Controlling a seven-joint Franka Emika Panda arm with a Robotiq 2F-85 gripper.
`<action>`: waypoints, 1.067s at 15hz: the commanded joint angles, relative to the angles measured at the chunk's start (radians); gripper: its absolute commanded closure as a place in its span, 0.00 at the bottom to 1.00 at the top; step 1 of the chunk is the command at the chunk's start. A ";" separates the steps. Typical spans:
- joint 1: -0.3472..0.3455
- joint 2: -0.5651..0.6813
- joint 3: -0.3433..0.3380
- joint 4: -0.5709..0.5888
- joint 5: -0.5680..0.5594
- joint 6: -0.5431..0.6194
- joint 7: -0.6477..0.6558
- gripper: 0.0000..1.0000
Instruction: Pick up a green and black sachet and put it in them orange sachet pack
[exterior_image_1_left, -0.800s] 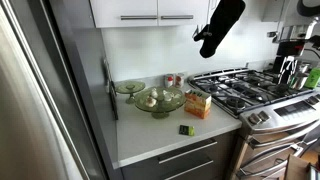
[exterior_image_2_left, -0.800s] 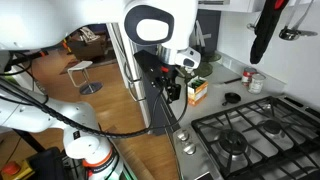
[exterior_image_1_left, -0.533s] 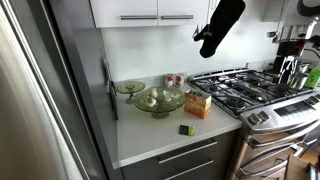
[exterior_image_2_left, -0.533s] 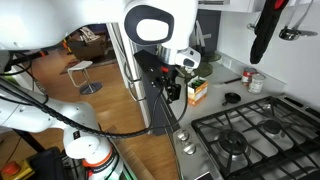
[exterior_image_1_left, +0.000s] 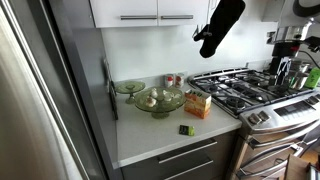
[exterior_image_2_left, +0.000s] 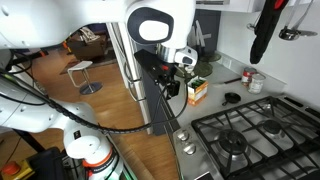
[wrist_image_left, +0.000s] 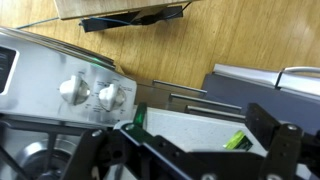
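The green and black sachet (exterior_image_1_left: 186, 129) lies flat on the white counter near its front edge, just in front of the orange sachet pack (exterior_image_1_left: 198, 103). The pack also shows in an exterior view (exterior_image_2_left: 197, 92). My gripper (exterior_image_1_left: 206, 47) is black and hangs above the front of the counter beside the stove, near both; it also shows in an exterior view (exterior_image_2_left: 163, 89). In the wrist view the gripper (wrist_image_left: 200, 130) has its fingers wide apart and empty, and the sachet (wrist_image_left: 237, 140) lies far below between them. The pack is out of the wrist view.
A green glass bowl (exterior_image_1_left: 160, 100) and a smaller green dish (exterior_image_1_left: 130, 87) stand left of the pack. Small canisters (exterior_image_1_left: 172, 80) stand by the wall. The gas stove (exterior_image_1_left: 245, 90) is to the right, its knobs (wrist_image_left: 85, 93) in the wrist view. A steel fridge (exterior_image_1_left: 40, 100) stands at the left.
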 joint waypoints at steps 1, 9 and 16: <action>0.099 0.074 0.082 -0.040 0.100 0.081 -0.061 0.00; 0.239 0.271 0.259 -0.037 0.172 0.244 -0.123 0.00; 0.236 0.271 0.255 -0.052 0.182 0.323 -0.179 0.00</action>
